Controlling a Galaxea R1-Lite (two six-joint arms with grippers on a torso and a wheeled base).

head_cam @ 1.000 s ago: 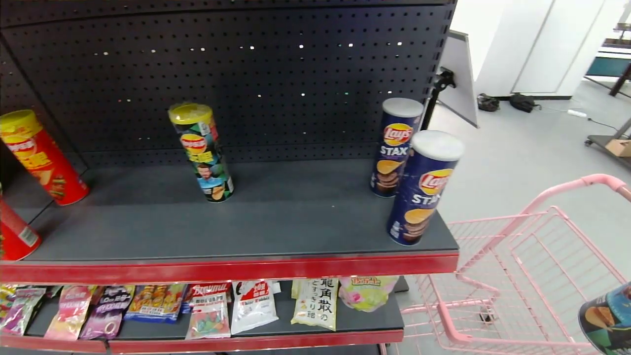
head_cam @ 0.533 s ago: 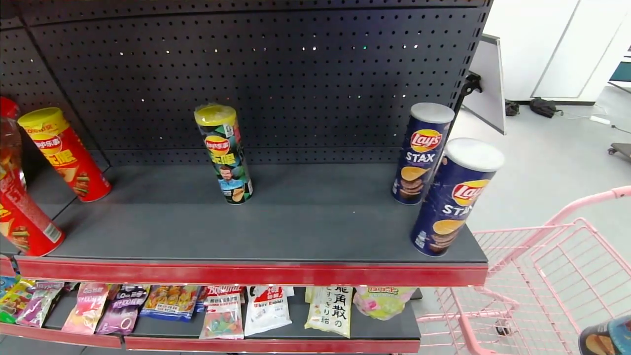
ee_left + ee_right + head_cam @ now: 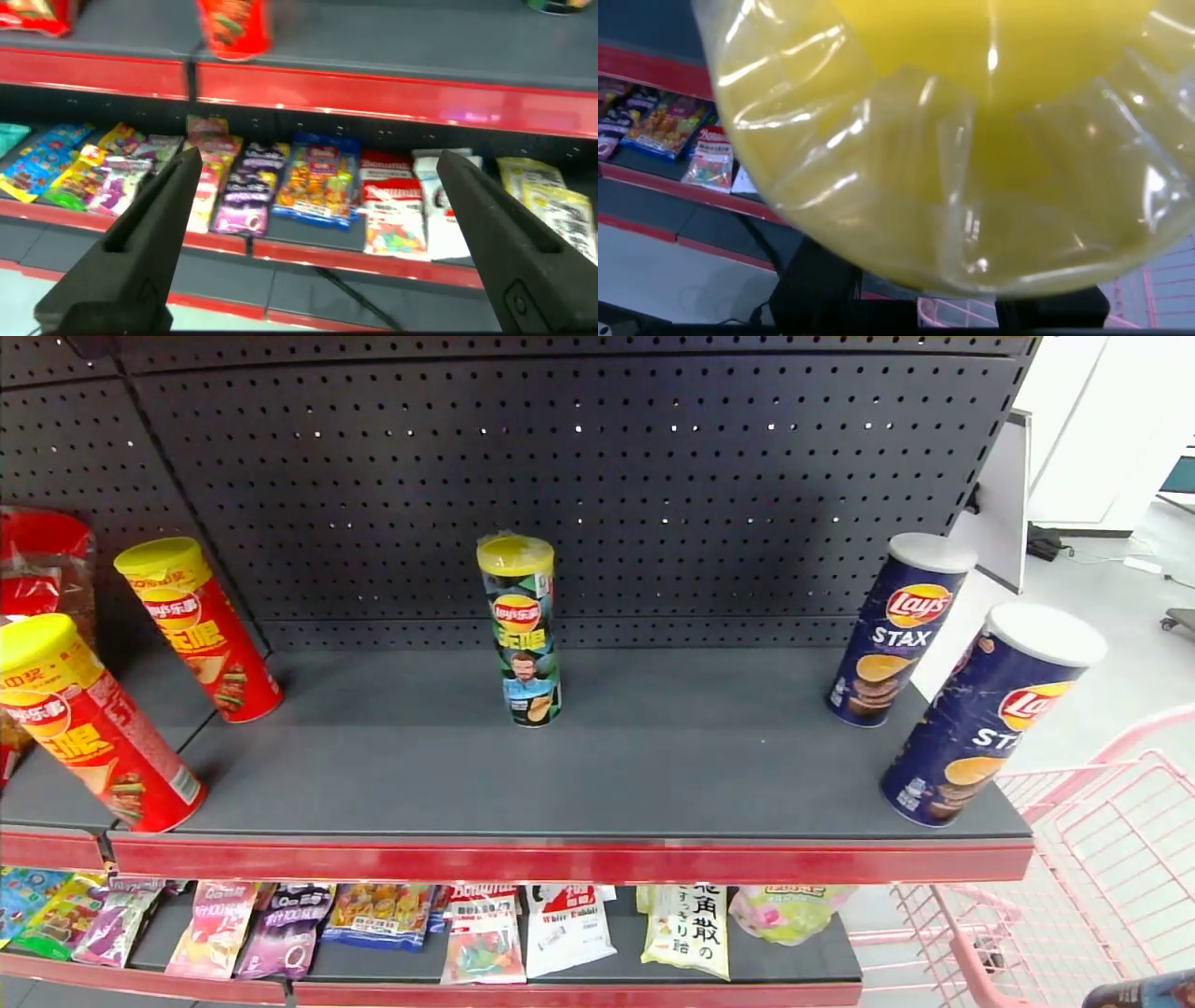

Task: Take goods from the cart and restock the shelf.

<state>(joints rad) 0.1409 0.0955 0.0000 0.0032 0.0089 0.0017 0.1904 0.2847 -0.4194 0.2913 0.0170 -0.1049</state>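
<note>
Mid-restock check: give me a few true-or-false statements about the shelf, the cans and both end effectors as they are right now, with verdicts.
1. Two blue cans stand at the right end of the upper shelf. True.
2. The left end effector holds a snack bag. False: it is open and empty, facing the snack bags on the lower shelf.
3. The green can lies on its side. False: it stands upright at mid-shelf, towards the back.
4. The right end effector carries a yellow-lidded can. True.
</note>
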